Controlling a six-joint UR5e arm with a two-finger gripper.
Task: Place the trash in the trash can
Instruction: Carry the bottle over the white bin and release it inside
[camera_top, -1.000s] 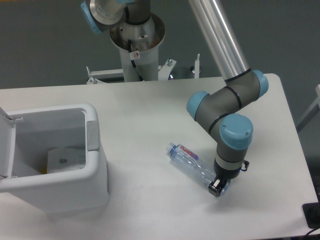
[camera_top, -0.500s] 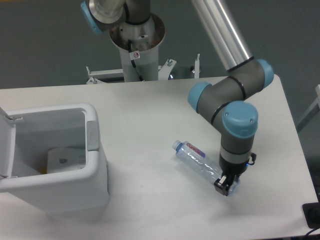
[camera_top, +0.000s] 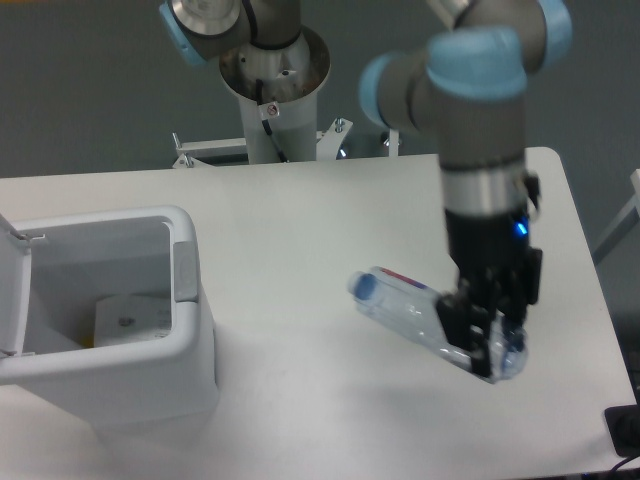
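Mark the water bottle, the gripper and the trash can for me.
Clear plastic water bottle (camera_top: 405, 308): fixed camera, on its label-end body.
Black two-finger gripper (camera_top: 478, 337): fixed camera, between the fingertips at the bottle's base.
Boxy white plastic trash can (camera_top: 190, 330): fixed camera, on its right outer wall.

The bin (camera_top: 120, 330) stands on the left of the table (camera_top: 300, 210). The bottle (camera_top: 420, 318) hangs right of it, above the tabletop, its base end in the gripper (camera_top: 478, 335), its cap end pointing towards the bin.
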